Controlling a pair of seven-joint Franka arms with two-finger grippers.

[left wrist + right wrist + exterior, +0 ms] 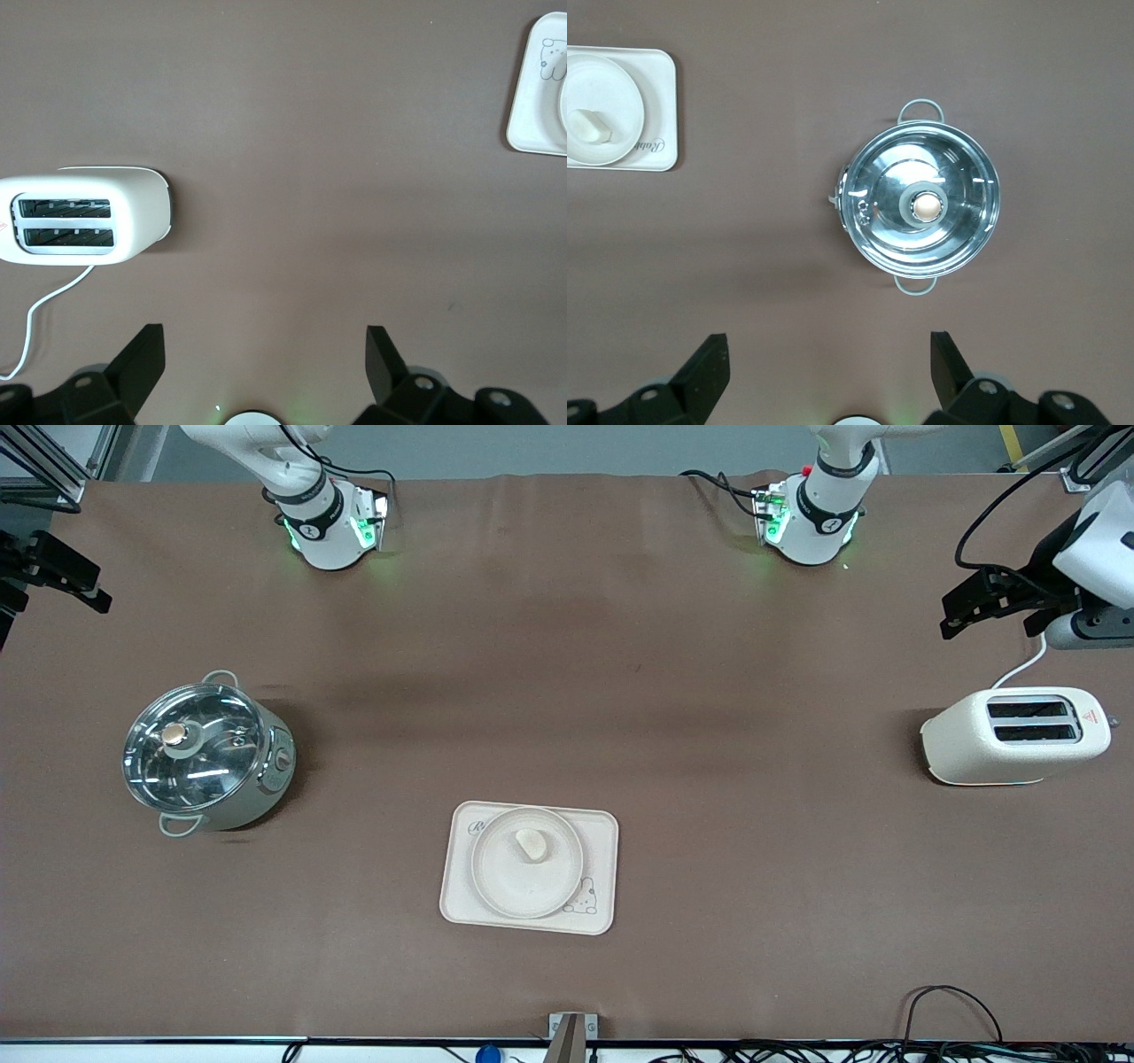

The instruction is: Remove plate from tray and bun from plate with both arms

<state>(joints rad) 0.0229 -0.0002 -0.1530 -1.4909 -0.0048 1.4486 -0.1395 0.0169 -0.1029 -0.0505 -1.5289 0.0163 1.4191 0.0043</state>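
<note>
The plate lies on a cream rabbit tray at mid-table, near the front camera. The bun rests on the plate, a little farther from the front camera than the plate's middle. In the right wrist view the plate, bun and tray also show. My left gripper is open and empty, high over bare table by the toaster, at the left arm's end. My right gripper is open and empty, high over bare table by the pot, at the right arm's end.
A steel pot with a glass lid stands toward the right arm's end and shows in the right wrist view. A cream toaster with a white cord stands toward the left arm's end and shows in the left wrist view. Cables lie along the table's front edge.
</note>
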